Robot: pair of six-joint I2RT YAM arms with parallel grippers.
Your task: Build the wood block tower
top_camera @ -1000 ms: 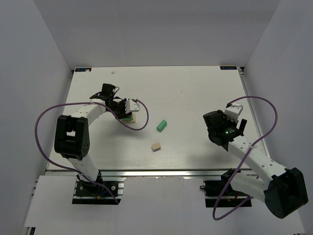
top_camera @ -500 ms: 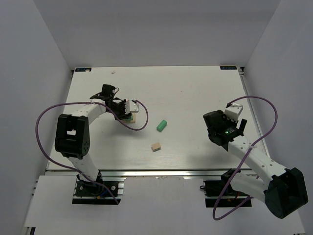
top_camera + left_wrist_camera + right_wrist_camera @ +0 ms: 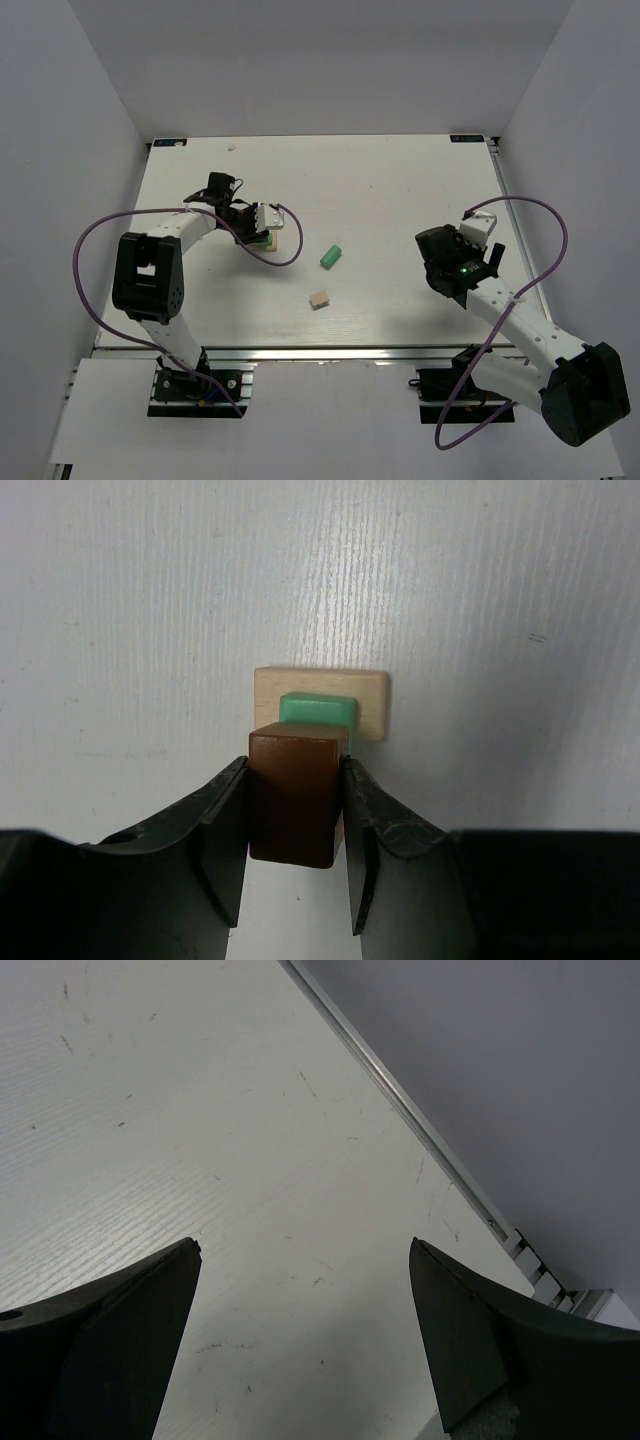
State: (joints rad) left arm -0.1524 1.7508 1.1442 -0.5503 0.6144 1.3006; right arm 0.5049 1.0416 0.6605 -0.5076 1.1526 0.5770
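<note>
Wooden blocks in your views: 5. You can count 2 tan ones, the flat tan block (image 3: 320,685) and the loose tan block (image 3: 319,299). There are 2 green ones, the stacked green block (image 3: 318,708) and the loose green block (image 3: 331,256), and 1 dark brown cube (image 3: 293,795). End effectors: 2, the left end effector (image 3: 294,770) and the right end effector (image 3: 302,1247).

You have the left gripper (image 3: 259,232) down over the wood block tower (image 3: 264,242) left of centre on the table (image 3: 400,180), with a mint-green block (image 3: 331,256) and a tan block (image 3: 319,299) lying apart nearby.
</note>
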